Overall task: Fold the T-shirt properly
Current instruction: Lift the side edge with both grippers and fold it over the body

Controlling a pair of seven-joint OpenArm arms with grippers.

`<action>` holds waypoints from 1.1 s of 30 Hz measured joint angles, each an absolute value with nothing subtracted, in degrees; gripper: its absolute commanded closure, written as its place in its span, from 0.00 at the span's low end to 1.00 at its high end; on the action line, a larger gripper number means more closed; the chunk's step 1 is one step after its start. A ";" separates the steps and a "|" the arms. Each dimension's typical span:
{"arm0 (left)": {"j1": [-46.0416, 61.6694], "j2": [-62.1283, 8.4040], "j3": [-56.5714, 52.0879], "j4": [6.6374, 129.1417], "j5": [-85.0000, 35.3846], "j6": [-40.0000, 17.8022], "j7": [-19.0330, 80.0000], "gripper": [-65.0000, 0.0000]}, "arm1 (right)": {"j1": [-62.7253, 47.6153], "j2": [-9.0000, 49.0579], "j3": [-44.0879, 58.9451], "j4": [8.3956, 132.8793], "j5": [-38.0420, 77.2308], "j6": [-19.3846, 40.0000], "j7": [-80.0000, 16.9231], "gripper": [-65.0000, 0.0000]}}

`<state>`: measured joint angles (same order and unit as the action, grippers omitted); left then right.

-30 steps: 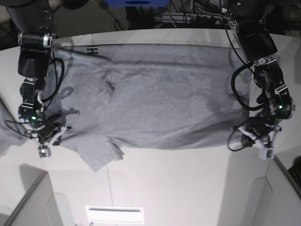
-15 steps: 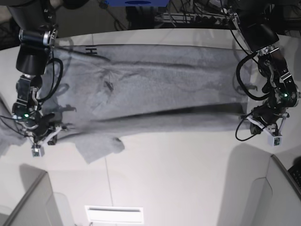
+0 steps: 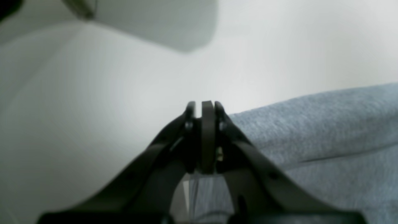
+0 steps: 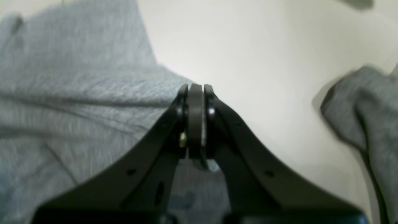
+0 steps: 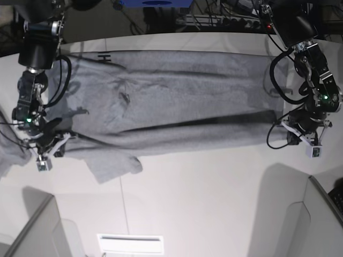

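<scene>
The heather-grey T-shirt [image 5: 177, 101] lies spread across the white table, with black lettering [image 5: 104, 56] showing at its far left corner. Its near edge is raised and doubled back, casting a dark fold line across the middle. My left gripper [image 5: 300, 136] is shut on the near hem at the right end; in the left wrist view the left gripper [image 3: 202, 105] has grey T-shirt cloth [image 3: 311, 137] running off beside it. My right gripper [image 5: 51, 147] is shut on the near edge at the left end, and the right gripper [image 4: 195, 88] sits over the T-shirt [image 4: 77, 93]. One sleeve [image 5: 115, 166] lies flat in front.
A bunch of grey cloth [image 5: 8, 155] [image 4: 367, 102] lies at the table's left edge beside my right gripper. Grey panels [image 5: 37, 230] stand at both front corners. A white slotted plate [image 5: 130, 243] sits at the front edge. Cables and a blue object [image 5: 155, 2] are behind the table.
Both grippers have moved away from the front edge toward the back, carrying the shirt's near edge. The edge has lifted and a fold line has formed across the shirt's middle.
</scene>
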<state>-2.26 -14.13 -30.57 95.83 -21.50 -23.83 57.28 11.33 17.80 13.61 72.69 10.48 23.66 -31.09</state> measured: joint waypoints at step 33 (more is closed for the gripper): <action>3.70 -14.15 -30.57 103.90 -21.52 -23.86 57.25 1.00 | 1.15 16.25 24.43 94.04 10.96 27.70 -45.98 1.00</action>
